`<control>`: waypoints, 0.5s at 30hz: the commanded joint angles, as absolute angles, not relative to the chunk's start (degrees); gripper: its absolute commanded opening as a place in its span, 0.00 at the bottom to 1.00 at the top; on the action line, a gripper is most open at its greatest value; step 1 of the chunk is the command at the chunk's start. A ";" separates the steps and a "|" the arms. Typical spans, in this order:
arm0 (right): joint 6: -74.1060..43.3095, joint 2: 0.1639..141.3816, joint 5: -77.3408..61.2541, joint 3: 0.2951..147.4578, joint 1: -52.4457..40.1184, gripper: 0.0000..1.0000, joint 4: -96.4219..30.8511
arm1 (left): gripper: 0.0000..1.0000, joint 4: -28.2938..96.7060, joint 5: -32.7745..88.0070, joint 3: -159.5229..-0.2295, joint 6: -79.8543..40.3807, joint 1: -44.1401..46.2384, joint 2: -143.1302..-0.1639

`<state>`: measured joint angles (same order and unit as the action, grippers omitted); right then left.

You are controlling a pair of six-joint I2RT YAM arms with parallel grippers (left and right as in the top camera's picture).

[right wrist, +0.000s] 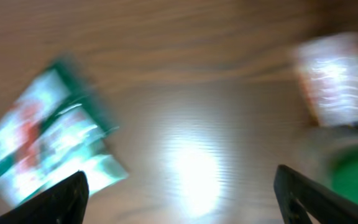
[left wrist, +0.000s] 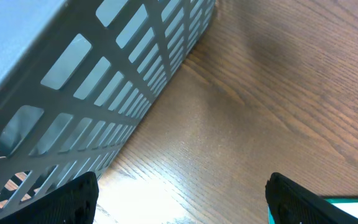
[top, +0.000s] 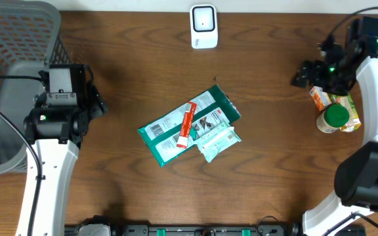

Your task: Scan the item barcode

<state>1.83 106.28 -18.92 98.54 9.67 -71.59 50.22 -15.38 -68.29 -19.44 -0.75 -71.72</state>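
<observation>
At centre of table (top: 130, 196) | green packet (top: 212, 105) | apart from spread right fingers (right wrist: 55, 202)

a white barcode scanner (top: 203, 26) is standing at the far edge. in the centre a green-and-white packet (top: 165, 134) is lying, a red stick (top: 187, 124), possibly a tube, lying across it, a smaller packet (top: 218, 141) touching it.

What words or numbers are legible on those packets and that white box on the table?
None can be read.
Green packet: print too small.
Red tube: print too small.
Orange carton: too small; blurred in the right wrist view.
White device: no writing visible.
</observation>
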 commanded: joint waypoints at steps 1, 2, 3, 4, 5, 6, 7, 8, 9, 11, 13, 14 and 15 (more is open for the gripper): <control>4.16 105.60 -33.98 97.14 5.74 0.88 -72.71 | 0.87 50.33 -16.12 -68.86 -18.94 -1.06 -71.53; 3.36 105.60 -33.98 95.81 4.21 0.87 -72.79 | 0.87 50.33 -16.12 -68.86 -18.94 -1.06 -71.53; 2.48 105.60 -33.98 94.59 3.09 0.86 -72.66 | 0.87 50.33 -16.12 -68.86 -18.94 -1.06 -71.53; 1.17 105.60 -33.98 92.97 1.83 0.85 -72.42 | 0.87 50.33 -16.12 -68.86 -18.92 -1.06 -71.53; -0.08 105.60 -33.95 91.57 0.75 0.81 -72.23 | 0.87 50.33 -16.12 -68.86 -18.92 -1.06 -71.53; -3.79 105.60 -33.95 87.92 -1.52 0.80 -70.83 | 0.87 50.33 -16.12 -68.86 -18.94 -1.06 -71.53; -6.15 105.60 -33.98 86.06 -2.59 0.81 -69.89 | 0.87 50.33 -16.12 -68.86 -18.94 -1.06 -71.53; -9.28 105.60 -33.98 83.64 -3.99 0.82 -68.49 | 0.87 50.33 -16.12 -68.86 -18.94 -1.06 -71.53; -12.25 105.60 -33.95 81.21 -5.32 0.82 -66.76 | 0.87 50.33 -16.12 -68.86 -18.94 -1.06 -71.53; -17.41 105.60 -33.95 76.42 -7.88 0.82 -63.24 | 0.87 50.33 -16.12 -68.86 -18.94 -1.06 -71.53; -21.69 105.60 -33.91 71.72 -10.48 0.80 -59.07 | 0.87 50.33 -16.12 -68.86 -18.94 -1.06 -71.53; -23.64 105.60 -33.89 69.36 -11.84 0.79 -56.71 | 0.87 50.33 -16.12 -68.86 -18.94 -1.06 -71.53; -25.30 105.60 -33.85 67.42 -13.06 0.77 -54.68 | 0.87 50.33 -16.12 -68.86 -18.94 -1.06 -71.53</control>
<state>-14.50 105.91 -32.67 73.08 -9.47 -58.57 50.22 -15.38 -68.29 -19.44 -0.75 -71.72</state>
